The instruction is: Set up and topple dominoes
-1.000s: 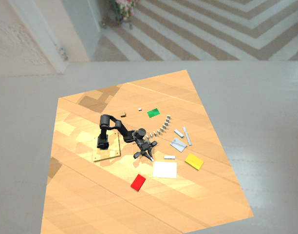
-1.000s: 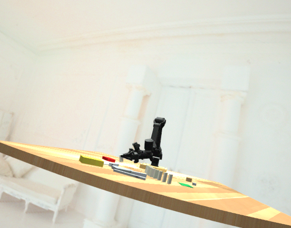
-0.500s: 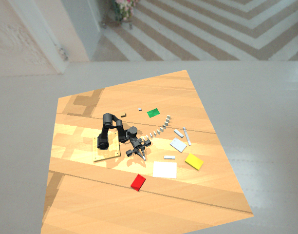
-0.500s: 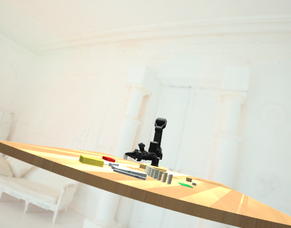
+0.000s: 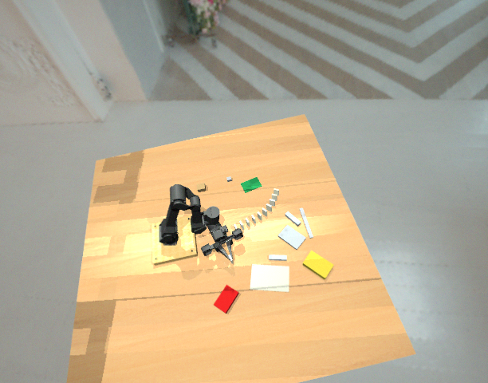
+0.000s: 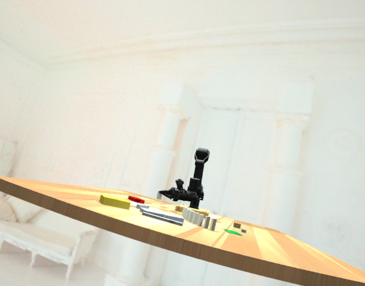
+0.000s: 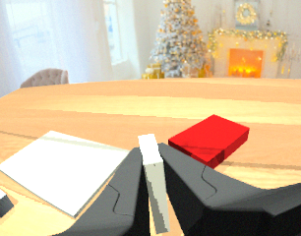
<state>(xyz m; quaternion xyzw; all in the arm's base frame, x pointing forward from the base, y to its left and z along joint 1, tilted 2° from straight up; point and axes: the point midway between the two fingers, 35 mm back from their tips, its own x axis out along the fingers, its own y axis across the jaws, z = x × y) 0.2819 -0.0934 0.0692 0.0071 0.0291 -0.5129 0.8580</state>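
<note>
My gripper (image 5: pixel 229 255) (image 6: pixel 164 193) (image 7: pixel 149 152) is shut on a slim white domino (image 7: pixel 157 197) (image 6: pixel 158 195) and holds it upright, a little above the table. It hovers in front of the arm's base, near the lower left end of the curved row of standing white dominoes (image 5: pixel 257 214) (image 6: pixel 193 215). The row runs up and right to its far end (image 5: pixel 275 191). Another loose white domino (image 5: pixel 277 257) (image 7: pixel 1 203) lies flat, right of the gripper.
A white sheet (image 5: pixel 269 277) (image 7: pixel 62 169) and a red block (image 5: pixel 226 298) (image 7: pixel 210 140) lie in front of the gripper. A yellow block (image 5: pixel 317 263) (image 6: pixel 114 201), a white slab (image 5: pixel 291 237) and two white bars (image 5: pixel 305 223) lie right. A green tile (image 5: pixel 250 183) lies behind the row.
</note>
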